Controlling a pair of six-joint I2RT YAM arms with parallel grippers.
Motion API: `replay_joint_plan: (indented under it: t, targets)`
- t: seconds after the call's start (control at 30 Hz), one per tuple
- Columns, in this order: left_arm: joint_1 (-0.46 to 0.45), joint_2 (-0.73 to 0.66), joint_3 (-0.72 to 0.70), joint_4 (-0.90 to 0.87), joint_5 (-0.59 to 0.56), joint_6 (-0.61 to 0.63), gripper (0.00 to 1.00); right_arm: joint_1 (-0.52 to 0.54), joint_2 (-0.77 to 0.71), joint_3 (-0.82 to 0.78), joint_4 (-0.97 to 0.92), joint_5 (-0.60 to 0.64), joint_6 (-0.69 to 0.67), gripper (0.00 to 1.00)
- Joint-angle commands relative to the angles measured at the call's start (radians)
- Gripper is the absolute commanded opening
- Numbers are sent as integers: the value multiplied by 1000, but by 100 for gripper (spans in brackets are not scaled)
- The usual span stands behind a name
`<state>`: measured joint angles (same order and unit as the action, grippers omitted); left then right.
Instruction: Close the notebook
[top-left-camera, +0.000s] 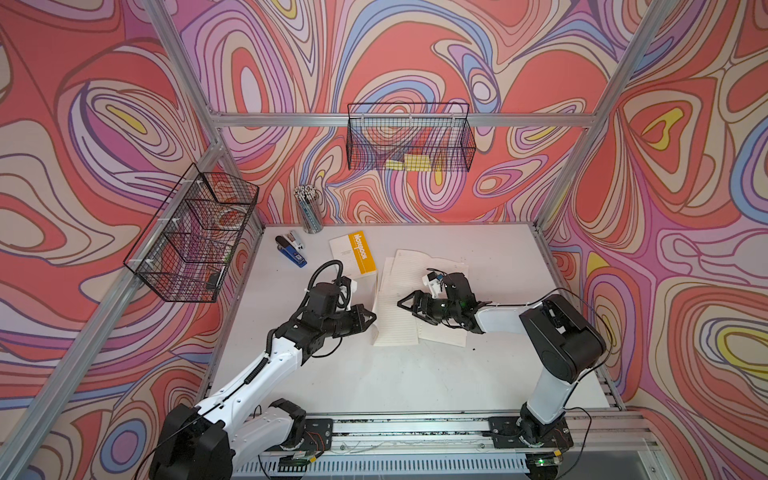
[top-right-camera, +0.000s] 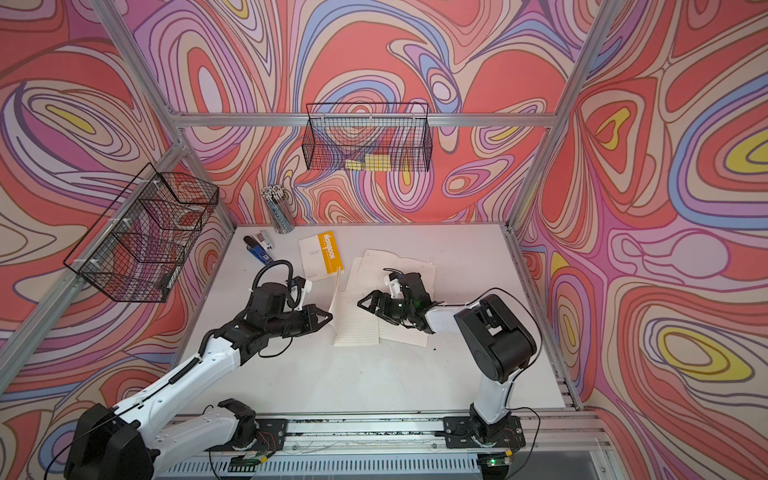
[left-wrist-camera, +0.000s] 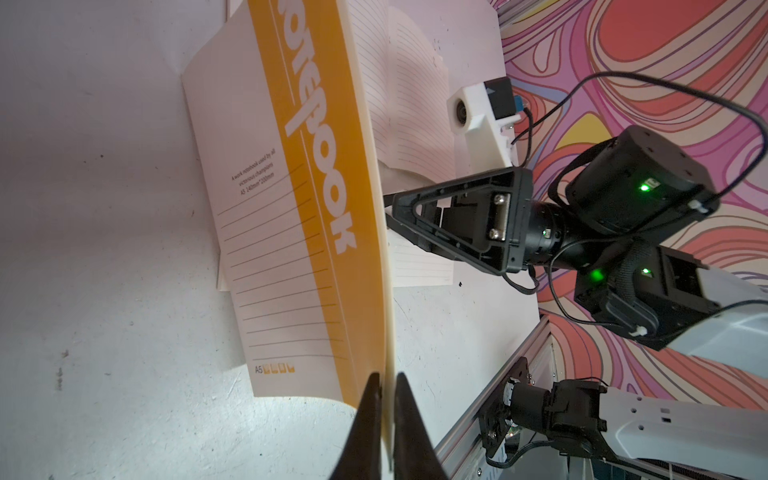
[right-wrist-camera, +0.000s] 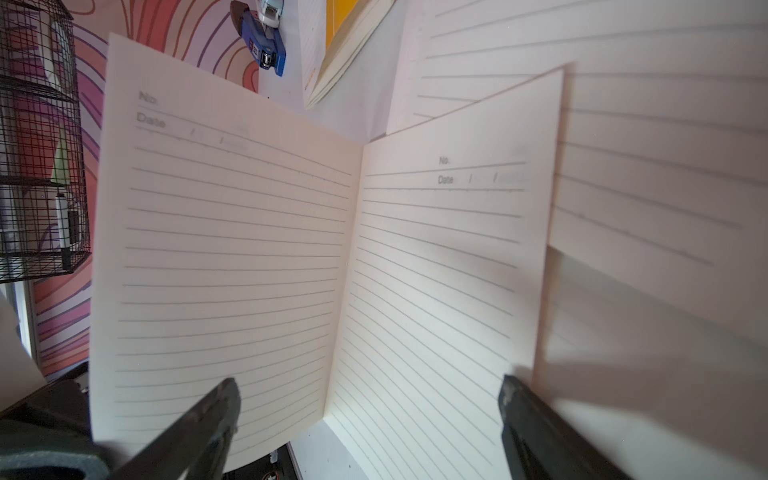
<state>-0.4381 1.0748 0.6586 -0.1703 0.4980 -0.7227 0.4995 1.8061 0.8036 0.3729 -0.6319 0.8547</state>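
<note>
Pinching the near edge of the yellow-and-white softcover notebook (left-wrist-camera: 316, 232), the left gripper (left-wrist-camera: 385, 380) is holding its cover lifted off the white tabletop (top-left-camera: 374, 382). The left wrist view is showing the jaws standing close together with the cover edge between them. In both top views the cover is appearing almost edge-on beside the gripper, close to upright, its printed face pointing away from the lined cream pages (top-left-camera: 395, 324). The grip at the free edge is judged to be serving a hinge motion, with the cover being readied to swing over the pages about the spine.

The right gripper (right-wrist-camera: 370, 381) is hanging low over the lined pages with its jaws spread wide and gripping nothing. In the right wrist view one leaf is standing up from the fold while its neighbour is lying flat. Whether the fingers are touching paper cannot be told. This position is suggesting a steadying role against sliding, yet it is also lying in the cover's path.

The notebook is lying open around the middle of the table, between the two grippers. Further lined sheets are lying beneath the right gripper, and whether they are loose or bound cannot be told. The blue stapler (top-left-camera: 291, 249) and the metal cup of pencils (top-left-camera: 309, 216) are standing well apart, not interfering.
</note>
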Motion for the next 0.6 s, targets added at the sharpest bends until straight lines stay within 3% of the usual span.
replay_joint_plan:
  t: [0.0,0.2,0.4,0.57]
  targets:
    - [-8,8,-18,69,24,-14,17,4,20,-15,11,7,-6,98]
    - [-10,28,-62,190,83,-28,39,4,27,-17,19,8,-6,98]
    - [-19,51,-97,354,149,-60,50,4,23,-18,19,8,-6,98]
    - [-34,88,-106,445,190,-68,53,5,15,-18,17,12,-8,98]
